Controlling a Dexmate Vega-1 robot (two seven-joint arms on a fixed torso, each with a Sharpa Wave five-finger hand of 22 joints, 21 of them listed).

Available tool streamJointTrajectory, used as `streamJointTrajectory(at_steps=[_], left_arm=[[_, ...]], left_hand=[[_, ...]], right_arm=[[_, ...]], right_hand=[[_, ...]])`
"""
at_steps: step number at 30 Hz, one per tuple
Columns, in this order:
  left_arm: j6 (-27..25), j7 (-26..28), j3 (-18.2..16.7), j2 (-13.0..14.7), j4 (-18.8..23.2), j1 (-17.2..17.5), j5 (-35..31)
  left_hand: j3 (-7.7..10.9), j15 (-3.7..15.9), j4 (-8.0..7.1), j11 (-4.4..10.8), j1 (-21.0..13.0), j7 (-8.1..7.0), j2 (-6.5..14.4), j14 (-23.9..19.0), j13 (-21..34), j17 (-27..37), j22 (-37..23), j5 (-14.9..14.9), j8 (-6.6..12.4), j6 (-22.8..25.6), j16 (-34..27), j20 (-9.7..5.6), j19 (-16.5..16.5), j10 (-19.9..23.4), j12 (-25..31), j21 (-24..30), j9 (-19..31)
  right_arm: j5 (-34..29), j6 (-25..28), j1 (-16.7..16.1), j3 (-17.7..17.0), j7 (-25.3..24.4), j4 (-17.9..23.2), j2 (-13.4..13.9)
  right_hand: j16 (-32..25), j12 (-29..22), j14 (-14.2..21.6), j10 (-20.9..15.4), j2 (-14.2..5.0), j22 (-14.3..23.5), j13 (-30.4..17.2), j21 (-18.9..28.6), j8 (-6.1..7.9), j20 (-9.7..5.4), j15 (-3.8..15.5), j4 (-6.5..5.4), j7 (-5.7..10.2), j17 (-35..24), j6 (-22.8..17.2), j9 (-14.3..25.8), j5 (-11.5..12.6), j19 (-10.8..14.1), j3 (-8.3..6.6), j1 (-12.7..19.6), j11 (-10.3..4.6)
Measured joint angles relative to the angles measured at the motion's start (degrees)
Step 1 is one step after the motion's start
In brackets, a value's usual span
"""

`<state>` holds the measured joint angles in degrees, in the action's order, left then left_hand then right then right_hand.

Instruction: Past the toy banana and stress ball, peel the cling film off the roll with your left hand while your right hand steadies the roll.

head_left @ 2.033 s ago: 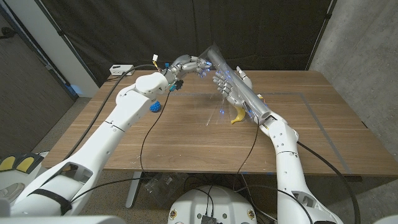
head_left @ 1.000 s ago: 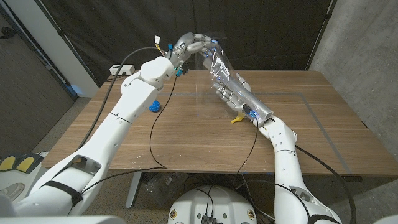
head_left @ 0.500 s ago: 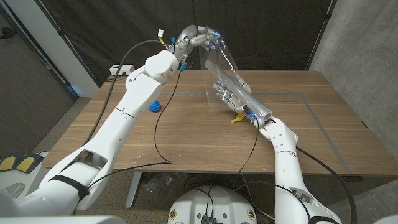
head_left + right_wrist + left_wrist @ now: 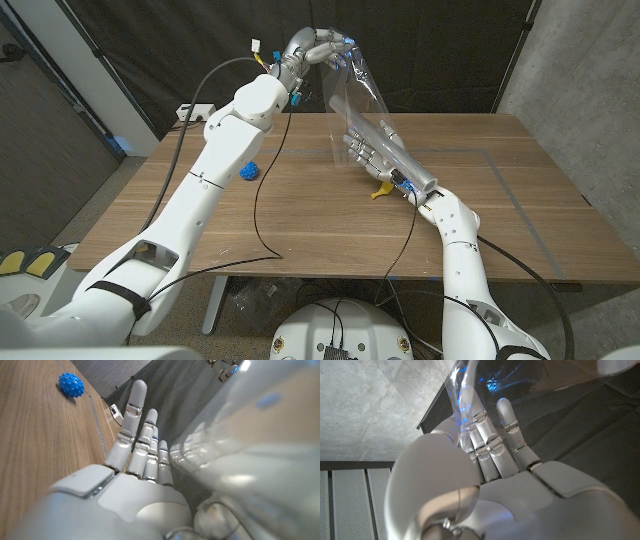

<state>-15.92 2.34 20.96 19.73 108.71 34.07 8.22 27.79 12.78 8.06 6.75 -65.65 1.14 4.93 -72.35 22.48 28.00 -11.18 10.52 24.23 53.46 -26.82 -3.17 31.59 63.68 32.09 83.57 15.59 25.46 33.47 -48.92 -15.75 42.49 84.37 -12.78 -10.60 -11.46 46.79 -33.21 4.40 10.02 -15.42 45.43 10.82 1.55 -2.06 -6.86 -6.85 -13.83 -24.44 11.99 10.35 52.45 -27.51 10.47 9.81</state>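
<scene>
The roll [image 4: 400,158] of cling film lies tilted across the right hand [image 4: 362,152], one end low near the right wrist and the other rising away over the wooden worktop [image 4: 300,215]. The right hand grips the roll from beneath, its fingers [image 4: 134,420] stretched out straight alongside it; in the right wrist view the roll [image 4: 250,445] appears as a pale glossy cylinder just beside those fingers.

A clear sheet of cling film [image 4: 352,95] stretches up from the roll to the left hand [image 4: 318,50], which is raised well above the roll against the dark backdrop. The left hand pinches the top edge of the film, its fingers curled in around it. In the left wrist view the gathered film [image 4: 462,385] runs between the thumb and fingers [image 4: 490,445] of the left hand [image 4: 485,475].

The toy banana [image 4: 381,189] lies on the worktop just below the roll, partly hidden by the right hand. The blue spiky stress ball [image 4: 250,171] sits on the worktop well to the left of the roll, beside the left arm; it also shows in the right wrist view [image 4: 69,385].

A grey box [image 4: 193,110] with a cable rests at the worktop's far left corner, far from the roll.
</scene>
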Motion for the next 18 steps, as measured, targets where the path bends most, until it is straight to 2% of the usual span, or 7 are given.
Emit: streamJointTrajectory(at_steps=[12,18], left_arm=[[2.8,0.4,-1.1,-1.4,-0.1,-0.3,-0.5],[4.5,0.4,-1.5,-2.1,-0.6,-0.5,-0.8]], left_hand=[[0.41,-0.02,-0.08,0.00,0.0,-0.29,0.0,0.0,0.0,0.6,0.3,-0.2,-0.33,0.3,0.3,0.20,-0.2,0.0,-0.2,0.6,0.3],[0.56,-0.08,0.07,0.06,-0.1,-0.12,-0.9,-0.1,0.0,0.7,0.3,-0.2,-0.33,0.5,0.3,0.20,-0.2,0.3,-0.2,0.8,0.3]], right_arm=[[-0.2,-0.6,0.5,-0.1,0.0,-0.9,-0.1],[-0.3,-1.0,1.0,-0.1,-0.1,-1.6,-0.3]], right_hand=[[-0.2,0.0,0.0,0.0,-0.23,0.0,0.3,-0.3,0.00,-0.01,0.00,0.00,0.00,0.0,0.0,0.0,0.0,0.0,0.00,-0.2,0.00],[-0.2,-0.2,-0.2,0.0,-0.22,0.0,0.3,-0.3,0.00,-0.01,-0.20,-0.01,0.00,0.0,0.0,-0.3,0.0,0.0,0.00,-0.2,0.00]])
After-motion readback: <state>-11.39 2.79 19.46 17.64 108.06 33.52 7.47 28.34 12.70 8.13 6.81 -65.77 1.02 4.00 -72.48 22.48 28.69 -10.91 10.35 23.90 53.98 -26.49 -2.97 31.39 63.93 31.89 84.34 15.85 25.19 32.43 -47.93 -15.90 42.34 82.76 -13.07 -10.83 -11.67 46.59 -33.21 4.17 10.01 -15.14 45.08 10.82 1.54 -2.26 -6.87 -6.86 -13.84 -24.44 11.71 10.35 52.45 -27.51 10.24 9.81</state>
